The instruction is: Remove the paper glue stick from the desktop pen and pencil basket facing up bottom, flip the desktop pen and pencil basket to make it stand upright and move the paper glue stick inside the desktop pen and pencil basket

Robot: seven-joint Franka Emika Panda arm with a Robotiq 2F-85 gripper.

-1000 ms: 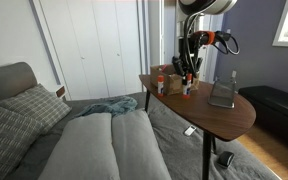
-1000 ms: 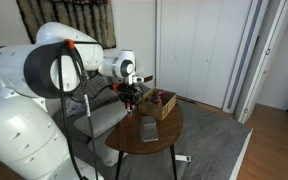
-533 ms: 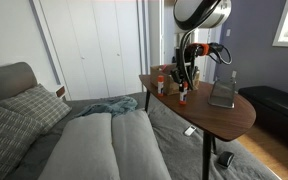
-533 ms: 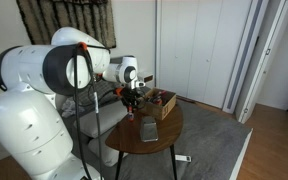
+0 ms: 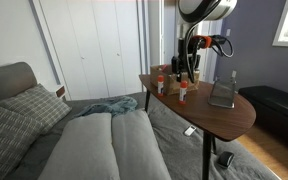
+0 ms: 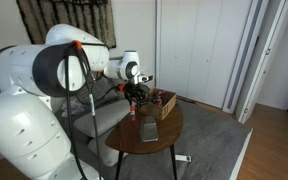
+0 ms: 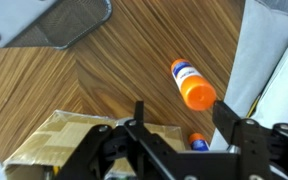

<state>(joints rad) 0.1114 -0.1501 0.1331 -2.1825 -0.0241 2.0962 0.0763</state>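
The paper glue stick (image 7: 192,86), white with an orange cap, stands on the wooden table, cap towards the wrist camera. It also shows in both exterior views (image 5: 183,91) (image 6: 134,111). My gripper (image 7: 184,114) is open and empty, hovering just above it (image 5: 187,70) (image 6: 134,95). The grey mesh pen and pencil basket (image 7: 56,24) sits on the table apart from the gripper, also seen in both exterior views (image 5: 222,96) (image 6: 149,130). I cannot tell which way up it stands.
A brown cardboard box (image 7: 59,142) (image 5: 166,82) (image 6: 164,103) stands beside the glue stick, with another small red-topped container (image 7: 196,142) by it. The round table's edge (image 5: 199,128) is near. A sofa with cushions (image 5: 94,140) stands beside the table.
The gripper let the glue stick go standing on the table, and has stayed at about the same height.
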